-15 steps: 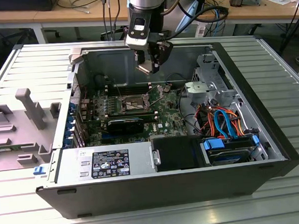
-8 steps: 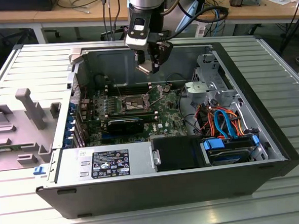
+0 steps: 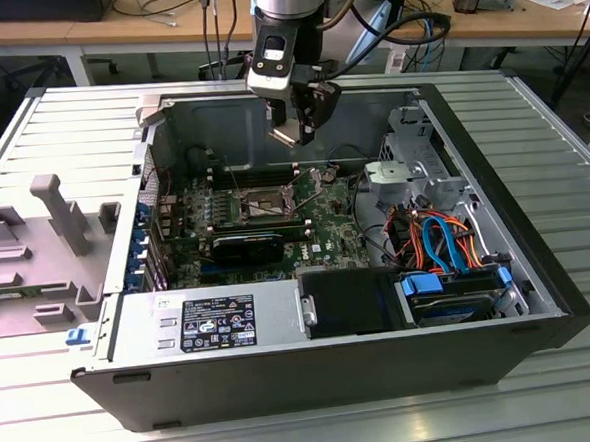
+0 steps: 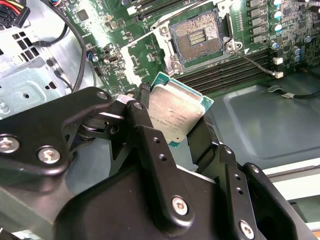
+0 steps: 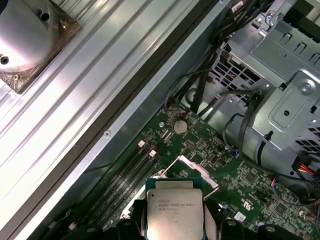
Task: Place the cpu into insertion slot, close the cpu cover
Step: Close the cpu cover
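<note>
The gripper (image 3: 294,121) hangs over the open computer case (image 3: 285,382), near the 12 o'clock edge of its interior in the exterior view, and is closed on the cpu (image 3: 288,133). In the second wrist view the two black fingers (image 4: 145,125) clamp opposite edges of the cpu (image 4: 177,107), which is tilted and clear of the motherboard (image 4: 125,55). The insertion slot (image 3: 259,205) lies at roughly 7 o'clock from the gripper in the exterior view, uncovered (its contact field (image 4: 196,37) is exposed). The cpu cover (image 5: 197,172) stands open beside the memory slots (image 5: 132,172). The grey drive cage (image 3: 412,164) sits at 3 o'clock of the slot. The case rests on a ribbed metal worktop (image 3: 538,106).
</note>
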